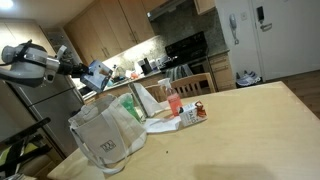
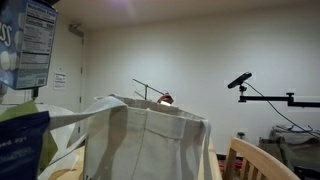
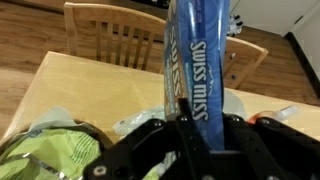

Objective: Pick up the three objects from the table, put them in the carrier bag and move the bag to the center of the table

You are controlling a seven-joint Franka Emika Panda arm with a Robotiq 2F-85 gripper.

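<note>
The end effector [image 3: 196, 138] is clamped on the light-blue carton [image 3: 195, 60] and holds it in the air. In an exterior view the carton is at eleven o'clock of the carrier bag [image 1: 105, 135], which stands open on the table [image 1: 250, 120].

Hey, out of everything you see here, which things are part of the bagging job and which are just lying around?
Job:
- light-blue carton, held in the gripper
- carrier bag
- red-and-white packet
- table

Lying about:
- pink-red bottle
- wooden chairs
- green packet
</note>
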